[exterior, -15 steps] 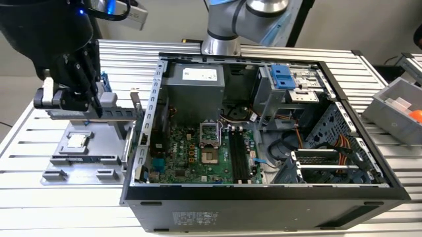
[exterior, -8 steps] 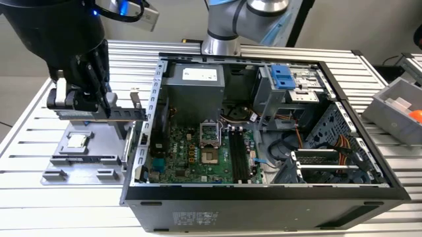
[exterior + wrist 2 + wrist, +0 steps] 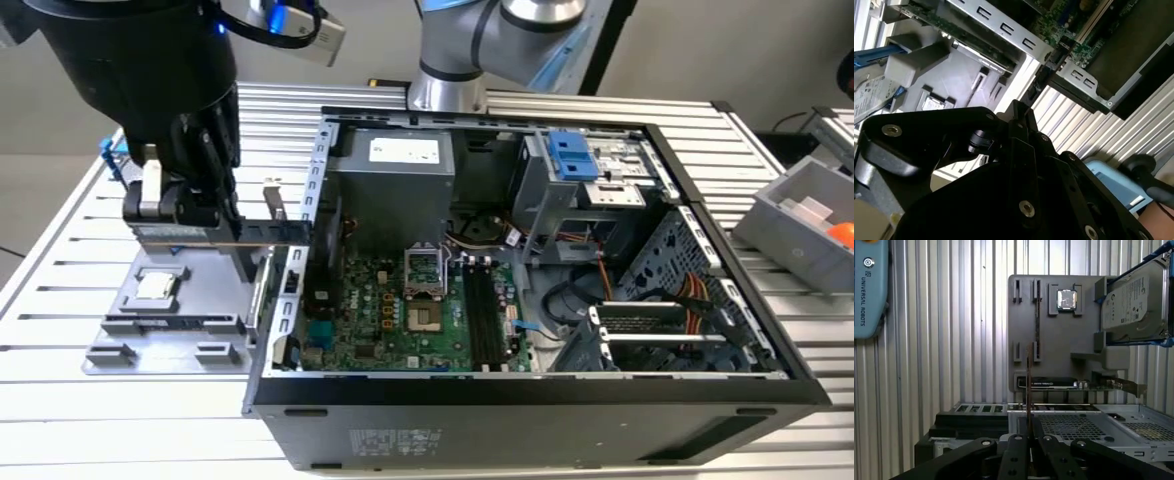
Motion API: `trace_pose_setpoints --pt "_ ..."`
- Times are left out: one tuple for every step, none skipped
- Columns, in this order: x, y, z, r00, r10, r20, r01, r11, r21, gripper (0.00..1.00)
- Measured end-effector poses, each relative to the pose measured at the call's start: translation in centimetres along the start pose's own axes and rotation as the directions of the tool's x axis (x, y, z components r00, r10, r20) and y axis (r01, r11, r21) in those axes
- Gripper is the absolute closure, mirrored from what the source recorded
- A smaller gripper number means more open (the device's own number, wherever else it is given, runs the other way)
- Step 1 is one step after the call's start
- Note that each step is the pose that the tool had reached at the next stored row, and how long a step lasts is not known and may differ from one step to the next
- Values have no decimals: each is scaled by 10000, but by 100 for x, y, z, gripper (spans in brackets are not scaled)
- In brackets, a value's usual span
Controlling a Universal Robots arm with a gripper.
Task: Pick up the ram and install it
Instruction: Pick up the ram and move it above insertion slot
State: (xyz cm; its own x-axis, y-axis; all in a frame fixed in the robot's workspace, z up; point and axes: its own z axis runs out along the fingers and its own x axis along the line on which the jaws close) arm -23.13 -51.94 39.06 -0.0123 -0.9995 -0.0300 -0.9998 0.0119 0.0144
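end effector clamped on ram, held edge-on, probably for slotting | ram in air above gray tray, at 9 o'clock of computer case in exterior view | not yet installed

the hard drive runs off the picture's edge in the first wrist view; one end of the ram vanishes inside the clamped gripper.
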Motion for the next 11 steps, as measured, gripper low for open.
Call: trace_pose_setpoints --pt "0 -12 1 10000 0 -1 0 10000 -1 100" --pt "0 -24 4 10000 0 0 0 10000 0 100" --pt "0 -36 6 10000 0 0 0 10000 0 100" --pt "0 -47 8 10000 0 -1 0 10000 -1 100" --pt "0 -57 11 10000 0 0 0 10000 0 100" --pt "-1 -68 14 10000 0 -1 0 10000 -1 100" --pt "-1 -79 17 10000 1 -1 -1 10000 -1 100" --pt "-1 -90 19 10000 0 -1 0 10000 0 100" --pt "-1 -100 22 10000 0 -1 0 10000 0 100" --pt "-1 -111 25 10000 0 0 0 10000 0 100" --pt "-1 -121 27 10000 0 -1 0 10000 -1 100"
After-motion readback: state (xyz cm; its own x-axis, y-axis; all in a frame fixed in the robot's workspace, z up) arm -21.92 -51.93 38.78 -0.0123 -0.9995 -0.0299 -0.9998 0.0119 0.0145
